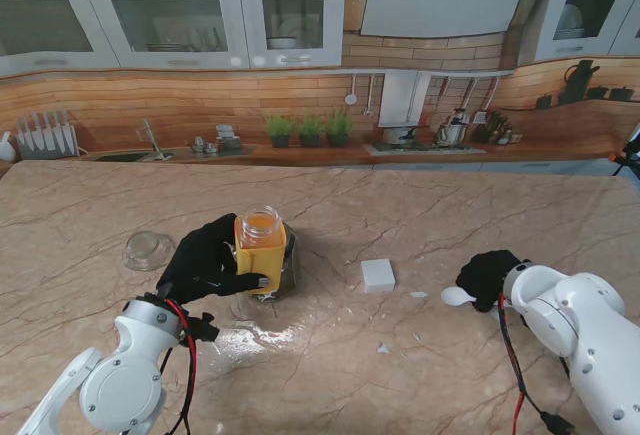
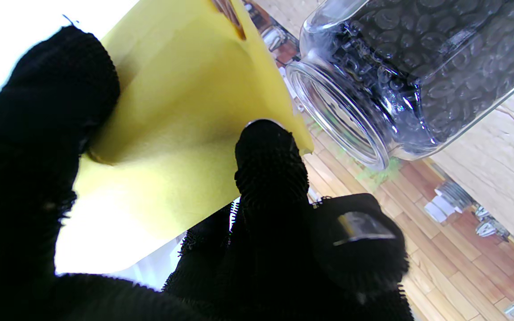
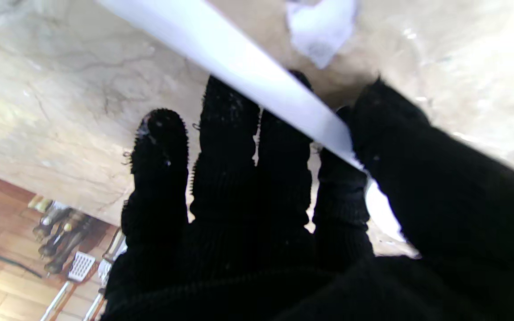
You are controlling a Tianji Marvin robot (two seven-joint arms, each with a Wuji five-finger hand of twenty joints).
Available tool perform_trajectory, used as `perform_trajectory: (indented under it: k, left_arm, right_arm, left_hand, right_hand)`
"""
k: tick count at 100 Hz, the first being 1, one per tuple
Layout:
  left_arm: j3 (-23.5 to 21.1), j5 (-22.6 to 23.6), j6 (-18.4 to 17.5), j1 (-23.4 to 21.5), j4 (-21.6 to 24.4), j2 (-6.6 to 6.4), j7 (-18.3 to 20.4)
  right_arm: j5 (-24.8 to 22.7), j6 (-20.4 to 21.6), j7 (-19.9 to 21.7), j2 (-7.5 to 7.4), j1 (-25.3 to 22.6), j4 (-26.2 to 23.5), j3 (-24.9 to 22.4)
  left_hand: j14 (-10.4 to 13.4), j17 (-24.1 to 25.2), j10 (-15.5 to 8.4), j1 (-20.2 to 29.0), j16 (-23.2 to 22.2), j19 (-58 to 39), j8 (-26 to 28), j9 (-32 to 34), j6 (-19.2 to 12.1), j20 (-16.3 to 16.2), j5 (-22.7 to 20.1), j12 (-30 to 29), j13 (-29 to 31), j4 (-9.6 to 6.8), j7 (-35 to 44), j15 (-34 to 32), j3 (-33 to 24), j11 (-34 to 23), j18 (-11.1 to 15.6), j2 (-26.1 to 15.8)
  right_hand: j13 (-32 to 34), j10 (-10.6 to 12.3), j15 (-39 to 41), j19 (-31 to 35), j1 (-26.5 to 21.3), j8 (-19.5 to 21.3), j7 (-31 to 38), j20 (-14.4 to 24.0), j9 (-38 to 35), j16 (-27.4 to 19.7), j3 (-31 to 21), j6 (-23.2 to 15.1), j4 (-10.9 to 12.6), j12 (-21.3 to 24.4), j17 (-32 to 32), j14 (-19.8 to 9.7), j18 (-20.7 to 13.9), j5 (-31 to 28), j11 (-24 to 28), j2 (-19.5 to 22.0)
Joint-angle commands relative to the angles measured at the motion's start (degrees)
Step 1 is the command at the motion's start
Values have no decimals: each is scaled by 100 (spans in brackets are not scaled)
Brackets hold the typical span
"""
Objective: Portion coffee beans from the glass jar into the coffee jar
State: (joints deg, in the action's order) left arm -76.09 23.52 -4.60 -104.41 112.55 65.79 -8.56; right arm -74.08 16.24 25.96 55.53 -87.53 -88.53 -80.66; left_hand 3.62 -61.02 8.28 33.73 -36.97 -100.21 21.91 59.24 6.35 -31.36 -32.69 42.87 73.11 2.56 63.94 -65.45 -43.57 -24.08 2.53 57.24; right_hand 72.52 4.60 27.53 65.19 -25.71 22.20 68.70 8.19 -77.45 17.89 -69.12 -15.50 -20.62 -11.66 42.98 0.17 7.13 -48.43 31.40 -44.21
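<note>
Evidently the left hand [image 1: 210, 260] was wrapped around the yellow-labelled coffee jar [image 1: 261, 245], steadying it upright for filling. Just beside that jar, touching or nearly so, stood the glass jar [image 2: 417, 71], packed with dark coffee beans (mouth open, lid [image 1: 148, 250] lying farther left). Well to the right, the right hand [image 1: 487, 277] pinched a white spoon [image 1: 458, 296], presumably for scooping.
</note>
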Motion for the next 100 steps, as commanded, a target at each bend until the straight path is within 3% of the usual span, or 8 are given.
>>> perform_trajectory:
  k: [1,22,43,57,67,78,87,100]
  left_arm:
    - [12,-8,6,-35,48,19,-6]
    - [5,-5,-1,-44,47,19,-8]
    - [5,5,11,-43,48,22,-23]
    - [14,8,17,-43,49,20,-18]
    - [19,15,16,-44,47,19,-18]
    - [19,20,14,-46,46,20,-24]
    - [16,31,8,-47,43,20,-29]
    - [10,41,7,-47,39,21,-37]
  right_arm:
    - [45,-46,118,33,-77,-42,57]
    - [244,-62,128,43,-87,-83,46]
    - [449,-213,301,52,-137,-157,31]
    - [502,-306,341,59,-171,-193,22]
    - [571,-382,377,63,-179,-199,29]
    - [690,-469,455,62,-177,-190,46]
    - [841,-593,531,62,-166,-158,80]
    - [961,-737,600,61,-158,-112,130]
  left_hand:
    - [-287,-39,-475,1045,-61,-298,337,794,-955,59,-722,399,-13,-605,930,276,-1954,-562,252,-1220]
    - [-279,-39,-474,1042,-64,-298,339,796,-967,59,-724,399,-13,-610,934,277,-1960,-565,251,-1215]
    - [-283,-39,-478,1033,-68,-298,345,797,-968,60,-720,401,-12,-615,940,272,-1960,-571,251,-1216]
    - [-281,-38,-473,1038,-70,-297,344,793,-964,61,-717,398,-11,-613,939,269,-1952,-570,249,-1226]
    - [-277,-39,-475,1029,-69,-294,344,795,-973,62,-715,396,-15,-614,938,270,-1949,-572,254,-1230]
    - [-277,-39,-485,1024,-70,-296,345,792,-973,63,-712,397,-13,-618,939,268,-1949,-574,248,-1226]
    - [-280,-39,-481,1028,-71,-299,347,796,-975,62,-711,399,-12,-626,941,268,-1958,-579,242,-1228]
    - [-288,-40,-483,1015,-73,-307,348,792,-973,62,-705,399,-15,-635,940,265,-1962,-582,234,-1232]
  right_hand:
    - [-59,-93,-127,-133,130,237,249,-166,122,-61,72,123,289,-16,-9,42,216,653,-236,537]
    - [-237,-111,-344,-347,29,312,1033,-293,413,-154,-75,63,894,-126,-124,35,42,1400,-359,574]
    - [31,-79,448,320,-793,744,585,-265,1292,886,887,-341,432,-757,384,-66,346,1726,1269,1480]
    - [256,-2,1343,678,-1136,1612,-251,-171,1541,1987,1355,-631,474,-1338,684,-276,262,1495,1898,2026]
    - [238,53,2146,886,-1262,2033,-484,174,1725,2745,1668,-748,516,-1995,772,-341,142,1484,2215,2320]
    - [252,97,3317,1168,-1367,2275,-585,1114,1908,3665,2071,-808,571,-2558,824,-460,175,1556,2529,2653]
    - [328,73,4578,1584,-1436,2331,-630,1726,1995,4080,2233,-782,606,-2729,1253,-1137,52,1606,2608,2762]
    - [352,208,5910,3615,-1309,2094,-845,2535,1953,4164,2299,-840,595,-2846,2312,-1486,-218,1682,2719,2811]
